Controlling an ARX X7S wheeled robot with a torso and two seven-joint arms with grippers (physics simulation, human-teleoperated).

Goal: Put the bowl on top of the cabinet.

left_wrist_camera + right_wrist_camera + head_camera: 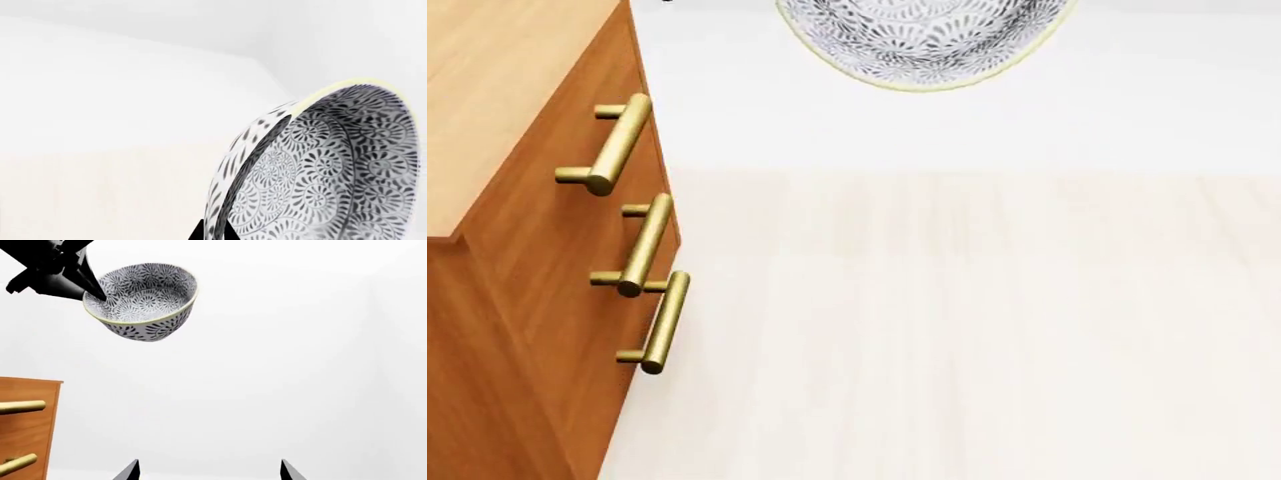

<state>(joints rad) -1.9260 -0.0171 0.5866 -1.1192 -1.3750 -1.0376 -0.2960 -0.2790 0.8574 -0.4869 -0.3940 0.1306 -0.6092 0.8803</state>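
The bowl [333,165], white with a dense dark grey floral pattern and a pale rim, hangs in the air. My left gripper [213,232] is shut on its wall, one dark finger inside and one outside the rim. In the right wrist view the bowl [143,302] floats high up, held by the black left gripper [93,292]. The head view catches the bowl [921,40] at its top edge. The orange-brown cabinet [521,200], with a lighter wood top and brass handles, stands left of the bowl. My right gripper [208,471] is open and holds nothing.
A pale wood floor [961,330] spreads out in front of the cabinet, with a white wall [961,120] behind it. The cabinet's brass handles [641,245] stick out toward the floor space. The cabinet corner [27,425] also shows in the right wrist view.
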